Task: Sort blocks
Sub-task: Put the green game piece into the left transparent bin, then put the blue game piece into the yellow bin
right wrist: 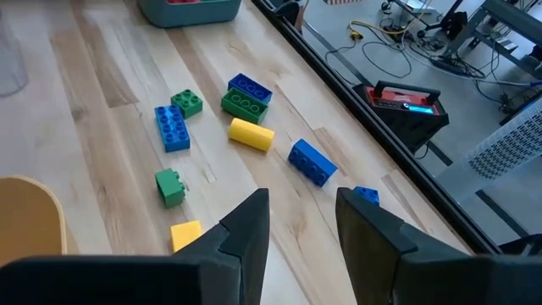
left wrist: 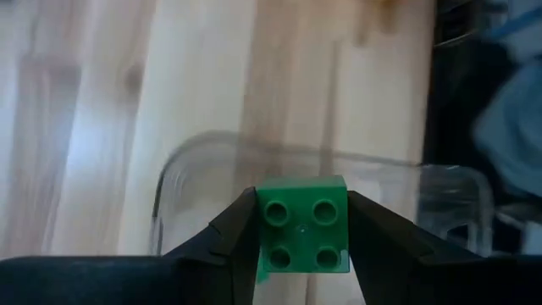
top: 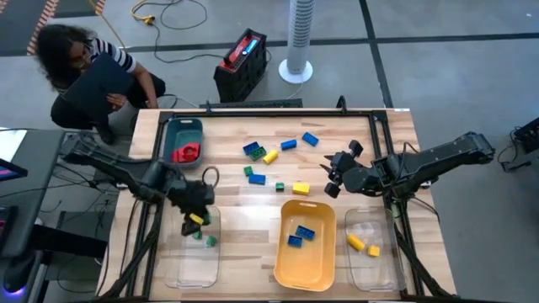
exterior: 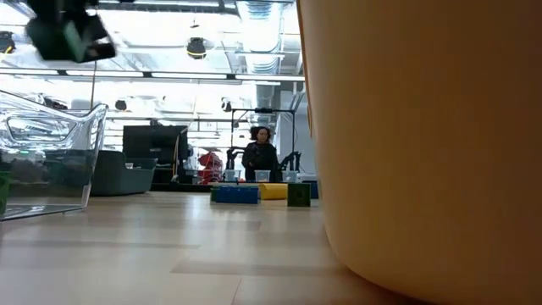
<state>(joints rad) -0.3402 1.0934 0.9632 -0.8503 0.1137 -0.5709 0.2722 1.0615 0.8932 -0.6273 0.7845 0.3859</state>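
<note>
We see L gripper (left wrist: 302, 246) fingers clamped on a green block (left wrist: 303, 224), over the clear tray (top: 192, 252) at table's front left. R gripper (right wrist: 301, 216) fingers apart, empty, above loose blocks (right wrist: 246, 113) mid-table.

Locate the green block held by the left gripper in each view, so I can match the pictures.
High view: hidden under the left gripper, above the clear tray at left.
Low view: green block at top left, in the dark gripper.
Left wrist view: green block, studs up, between the fingers, over the clear tray.
Right wrist view: not in it.
Shared landmark: that clear tray.
</note>
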